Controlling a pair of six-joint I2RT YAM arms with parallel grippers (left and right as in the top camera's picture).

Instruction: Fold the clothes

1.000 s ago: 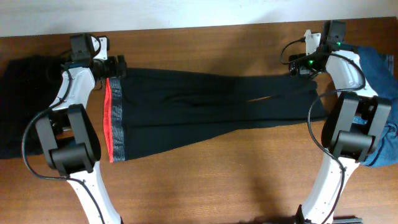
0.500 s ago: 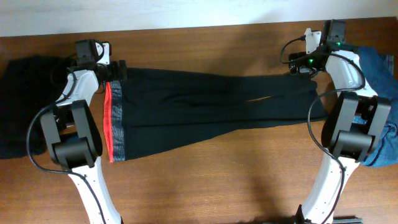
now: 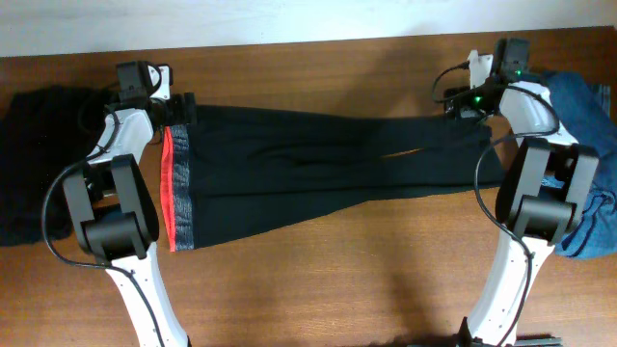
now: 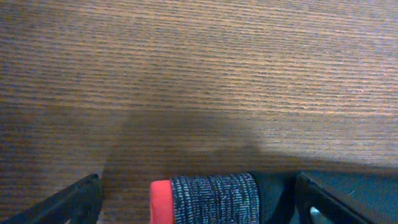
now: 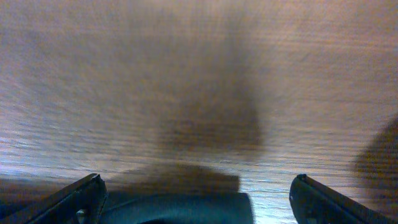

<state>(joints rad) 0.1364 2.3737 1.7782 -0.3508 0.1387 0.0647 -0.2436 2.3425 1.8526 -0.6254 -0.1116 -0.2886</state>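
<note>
Across table (image 3: 318,280), trousers (image 3: 308,164) lying stretched flat — waistband (image 3: 179,188) with red stripe at left, leg ends at right. Left gripper (image 3: 180,108) sitting at waistband's far corner, fingers (image 4: 68,205) standing wide apart, corner lying between them, nothing gripped. Right gripper (image 3: 461,104) sitting over far leg end — fingers (image 5: 68,202) spreading wide too, dark fabric showing between, ungripped. Denim garment (image 3: 588,106) bunching at right edge; dark cloth (image 3: 34,164) heaping at left edge.

Brown wood-grain desk (image 3: 318,280) fills the view; pale white wall (image 3: 289,17) strip along its far edge; even lighting, soft shadows.
</note>
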